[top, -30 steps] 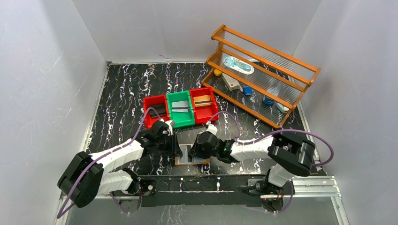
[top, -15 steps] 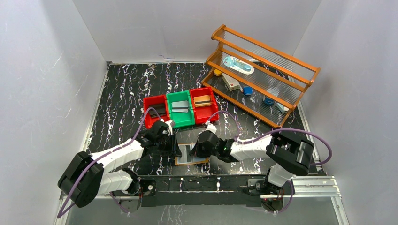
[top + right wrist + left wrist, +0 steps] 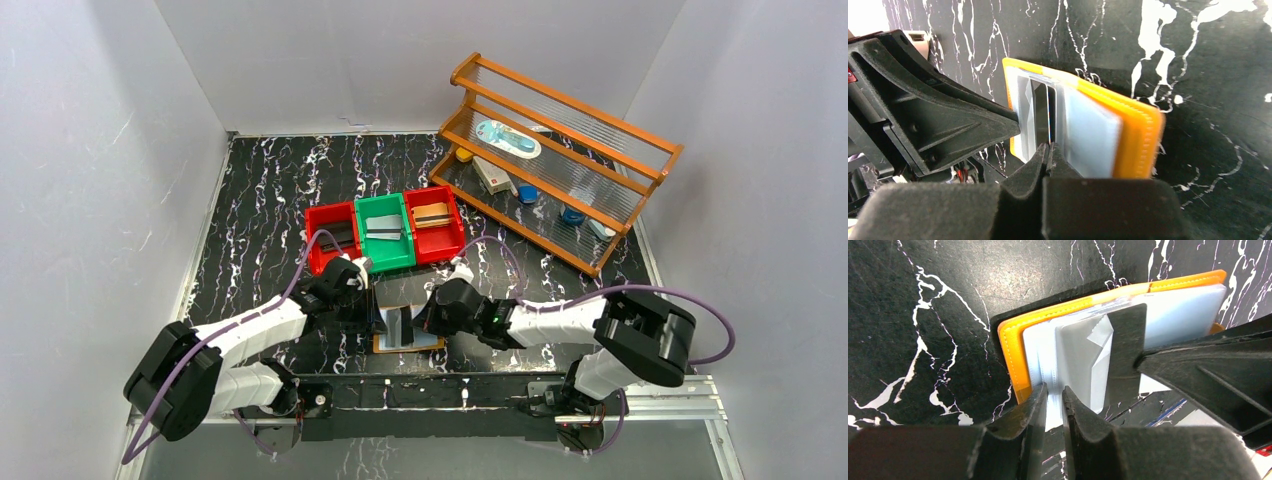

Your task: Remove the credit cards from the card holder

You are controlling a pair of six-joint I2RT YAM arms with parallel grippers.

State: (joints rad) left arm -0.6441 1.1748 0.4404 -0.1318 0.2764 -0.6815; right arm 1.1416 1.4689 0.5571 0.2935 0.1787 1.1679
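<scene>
The right claw (image 3: 1050, 149) pulled back rightward, its elbow swinging out. A grey card (image 3: 402, 322) stood up from the card holder (image 3: 420, 345).

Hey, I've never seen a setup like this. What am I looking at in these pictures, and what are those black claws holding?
Two robot arms are bolted to a black marbled table. One picture looks down from above; the other two come from cameras on each wrist. Between the arms lies an open tan-orange leather card holder. The left gripper pinches one of its clear plastic pocket pages; the right gripper is closed on a thin grey card standing upright among the pages. Farther back stand red and green plastic bins and a wooden rack.
</scene>
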